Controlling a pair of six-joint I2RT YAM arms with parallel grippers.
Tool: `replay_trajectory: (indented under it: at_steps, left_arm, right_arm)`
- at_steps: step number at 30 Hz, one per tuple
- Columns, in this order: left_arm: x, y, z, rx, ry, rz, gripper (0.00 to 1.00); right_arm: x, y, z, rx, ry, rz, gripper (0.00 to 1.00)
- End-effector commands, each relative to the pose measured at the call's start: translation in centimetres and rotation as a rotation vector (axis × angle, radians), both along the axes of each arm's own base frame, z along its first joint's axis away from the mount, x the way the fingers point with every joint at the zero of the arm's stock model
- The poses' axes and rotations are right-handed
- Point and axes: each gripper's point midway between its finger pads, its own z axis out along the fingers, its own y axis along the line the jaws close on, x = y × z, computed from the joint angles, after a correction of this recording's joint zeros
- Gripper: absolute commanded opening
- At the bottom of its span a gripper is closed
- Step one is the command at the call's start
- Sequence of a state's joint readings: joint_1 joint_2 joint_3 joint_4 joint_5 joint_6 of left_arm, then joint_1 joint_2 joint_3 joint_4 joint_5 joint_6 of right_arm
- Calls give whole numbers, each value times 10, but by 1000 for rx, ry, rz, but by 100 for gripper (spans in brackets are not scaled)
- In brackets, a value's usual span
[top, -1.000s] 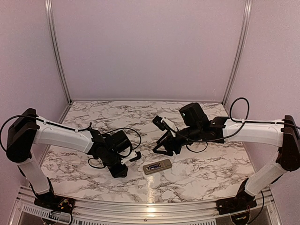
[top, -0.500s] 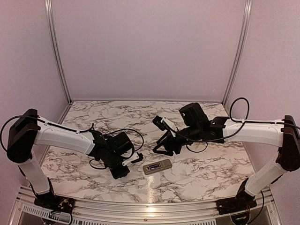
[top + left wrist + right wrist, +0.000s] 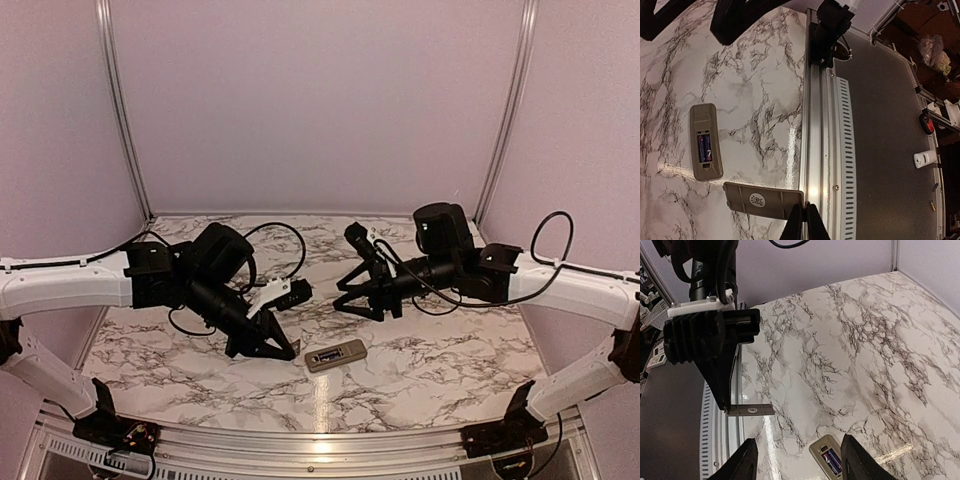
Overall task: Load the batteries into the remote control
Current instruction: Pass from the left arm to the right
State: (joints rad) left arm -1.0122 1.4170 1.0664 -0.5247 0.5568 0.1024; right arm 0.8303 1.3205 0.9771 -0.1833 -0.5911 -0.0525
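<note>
The remote [image 3: 336,354] is lying on the desk [image 3: 420,360], close to the near edge and about in the middle. Its tan-grey back is facing up. The dark hole in its back is lying open, and a battery [image 3: 705,147] with a purple and blue skin is sitting inside it.

The left claw [image 3: 804,216] is hanging just left of the remote and is not touching it. Its fingers are pressing together on the edge of a flat tan-grey cover [image 3: 762,201] with a small round mark on it. The cover is sticking out sideways from the claw, well above the desk beside the near rail [image 3: 812,125]. It is not touching the desk.

The right claw [image 3: 799,440] is hanging over the desk, a little to the far side of the remote and to the right. Its fingers are spreading partly open and are holding nothing. In its own camera, one end of the remote is peeking out between the two fingers, with the battery hole showing.
</note>
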Motion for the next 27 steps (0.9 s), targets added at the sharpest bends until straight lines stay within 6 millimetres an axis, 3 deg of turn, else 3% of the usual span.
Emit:
replay_trajectory:
  at_steps: [1,7,13,19,27]
  left_arm:
    - [-45,1,73,-229,54,-251,0]
    - [-75,12,119,-380,98,-402,0]
    - [-89,16,137,-437,122,-471,2]
    - [-99,16,141,-459,149,-517,4]
    - [-107,16,149,-487,150,-543,4]
  right_arm:
    - [-38,6,48,139,-121,178,55]
    - [-99,20,78,179,-190,372,52]
    - [-144,32,94,177,-232,486,52]
    - [-163,45,83,114,-265,519,51]
    - [-170,54,69,70,-264,535,42]
